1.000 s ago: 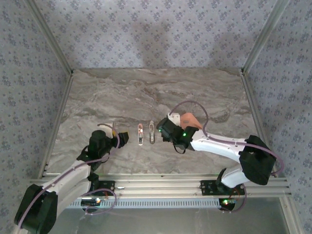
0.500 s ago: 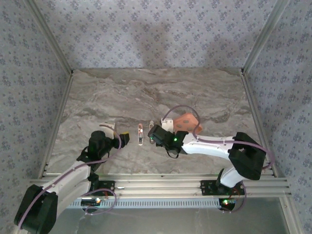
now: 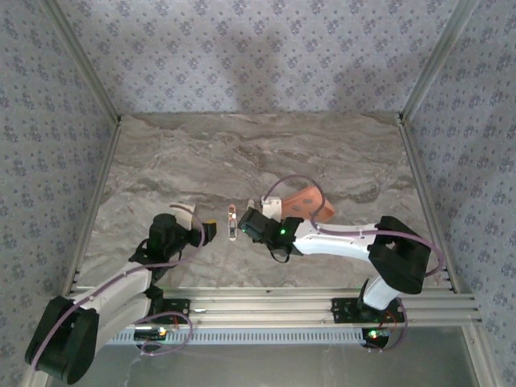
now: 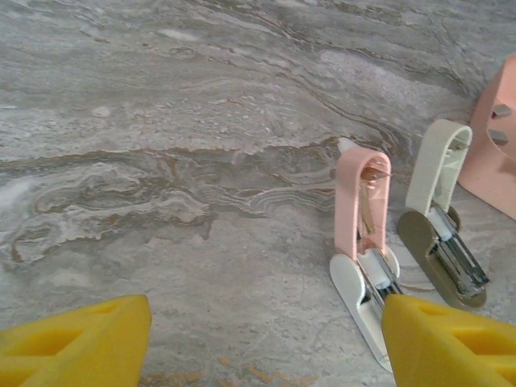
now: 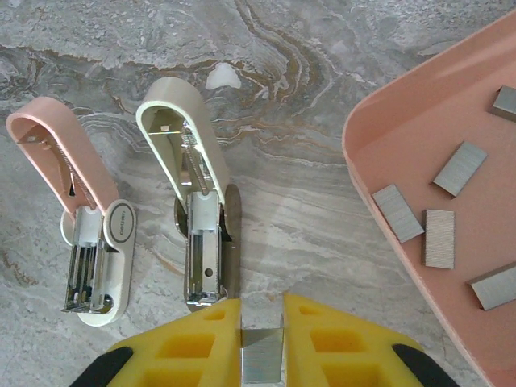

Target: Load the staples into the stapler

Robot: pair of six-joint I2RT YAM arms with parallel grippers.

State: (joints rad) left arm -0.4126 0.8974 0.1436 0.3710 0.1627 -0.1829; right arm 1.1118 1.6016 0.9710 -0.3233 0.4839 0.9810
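Note:
Two staplers lie open on the marble table: a pink-and-white one [image 5: 90, 234] [image 4: 362, 242] [image 3: 231, 223] and a beige one [image 5: 196, 201] [image 4: 440, 219] with its metal channel exposed. My right gripper [image 5: 262, 310] [image 3: 247, 225] is shut on a small grey staple strip [image 5: 262, 356]. It hovers just in front of the beige stapler's channel end and covers that stapler in the top view. Several more staples [image 5: 439, 239] lie in the salmon-pink tray [image 5: 379, 137] [image 3: 309, 200]. My left gripper [image 4: 262, 347] [image 3: 209, 232] stands open and empty, its right finger [image 4: 451, 343] next to the pink stapler's base.
The tray [image 4: 493, 137] sits right of the staplers, close to my right arm. Patterned walls and metal rails enclose the table [image 3: 242, 153]; bare marble stretches behind and left of the staplers.
My right gripper has moved slightly left, close to the beige stapler's channel end, carrying the staple strip. The left gripper has edged slightly toward the pink stapler.

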